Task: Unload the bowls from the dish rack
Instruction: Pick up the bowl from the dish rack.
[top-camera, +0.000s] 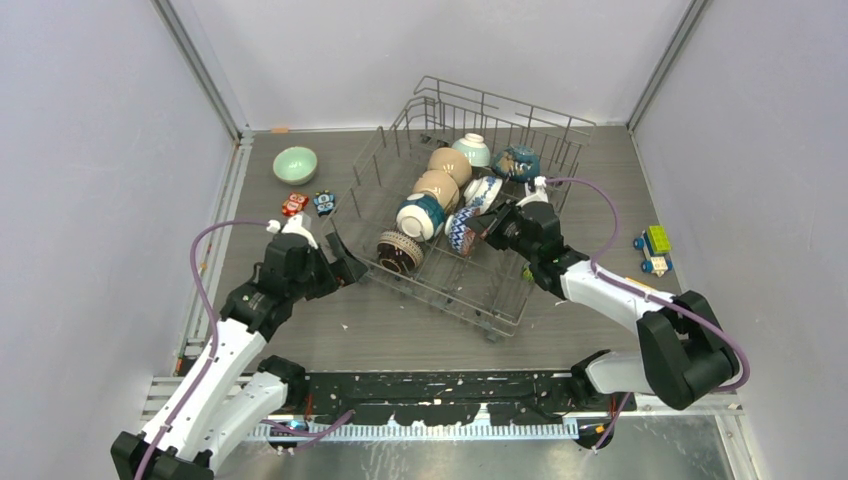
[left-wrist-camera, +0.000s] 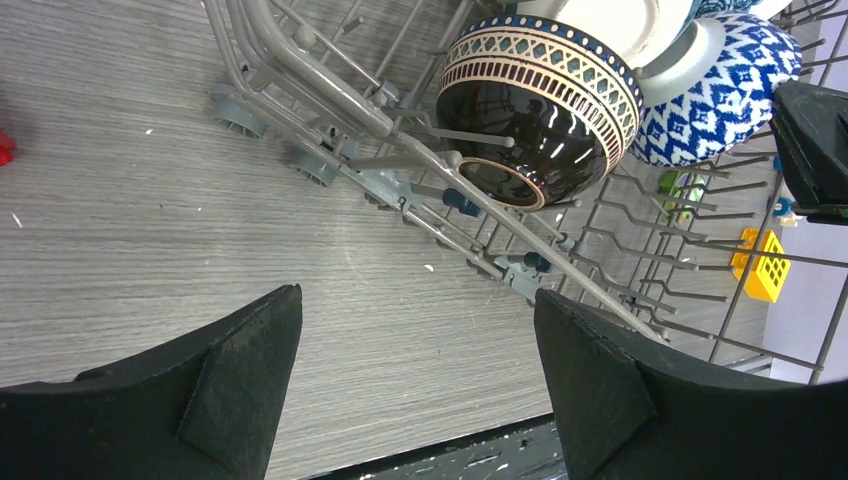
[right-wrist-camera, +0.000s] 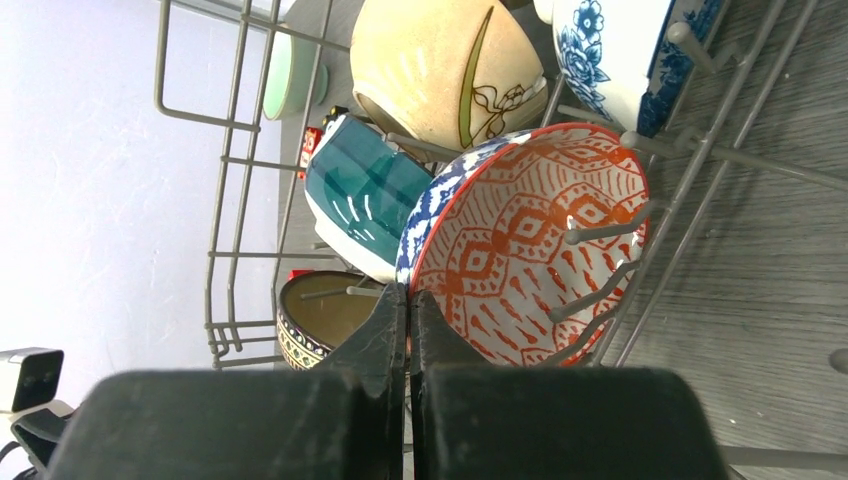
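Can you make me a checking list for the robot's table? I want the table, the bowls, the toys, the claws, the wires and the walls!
Surface: grey wood-grain table, a few white specks.
Job's things: dish rack holds many bowls on edge; mint bowl sits out on the table.
Clutter: red and blue owl figures left of the rack; block toy to its right.
Grippers: left gripper open, over the table by the rack's corner; right gripper shut, tips at the rim of the red-inside bowl, grip unclear.
Cables: left cable and right cable, purple, loop along the arms.
Surroundings: plain pale walls.
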